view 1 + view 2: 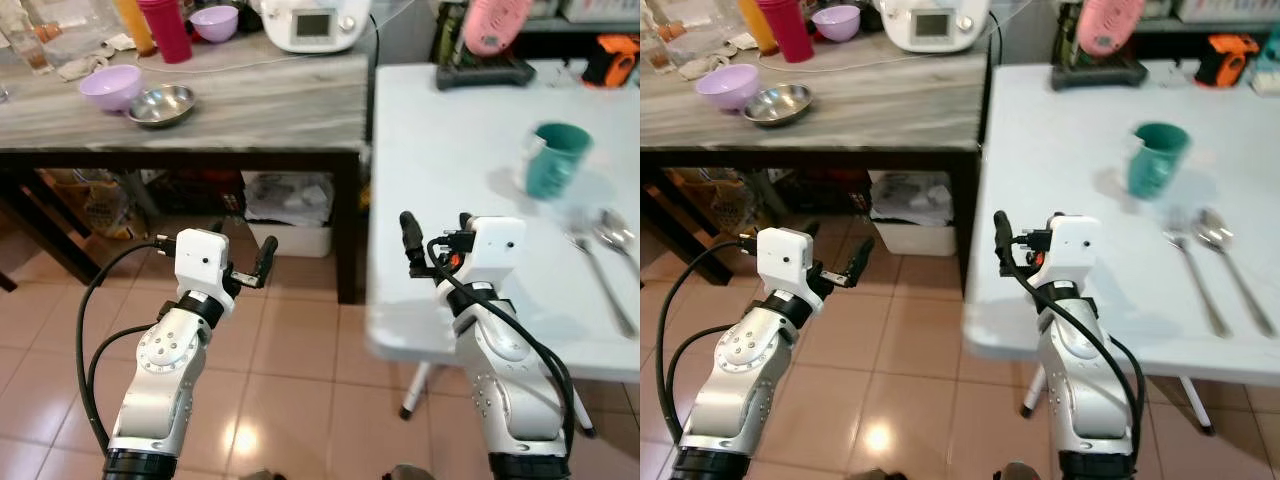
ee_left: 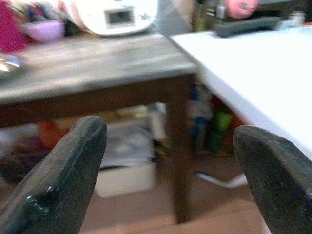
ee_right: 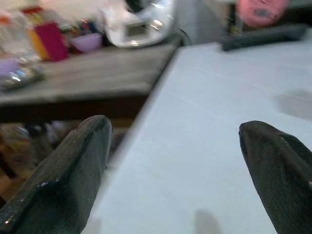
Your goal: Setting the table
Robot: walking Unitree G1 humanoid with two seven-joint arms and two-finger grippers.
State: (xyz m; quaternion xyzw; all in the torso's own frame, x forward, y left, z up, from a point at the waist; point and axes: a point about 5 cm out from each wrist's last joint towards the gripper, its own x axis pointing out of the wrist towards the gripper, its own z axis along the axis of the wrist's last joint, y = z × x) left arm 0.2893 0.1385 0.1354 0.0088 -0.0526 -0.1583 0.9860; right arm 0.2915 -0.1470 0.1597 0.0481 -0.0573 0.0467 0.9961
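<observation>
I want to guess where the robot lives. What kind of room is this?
Probably a kitchen or dining corner of a home. A white table holds a teal mug, fork and spoon, and the wooden table beside it holds bowls and a white kitchen appliance.

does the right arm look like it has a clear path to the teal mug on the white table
Probably yes. The right gripper hovers open at the near edge of the white table, and the stretch of tabletop between it and the teal mug is bare; the fork and spoon lie off to the side.

Both silver arms are raised forward, the black-fingered left hand (image 1: 242, 255) and right hand (image 1: 434, 232) spread wide, holding nothing.
</observation>
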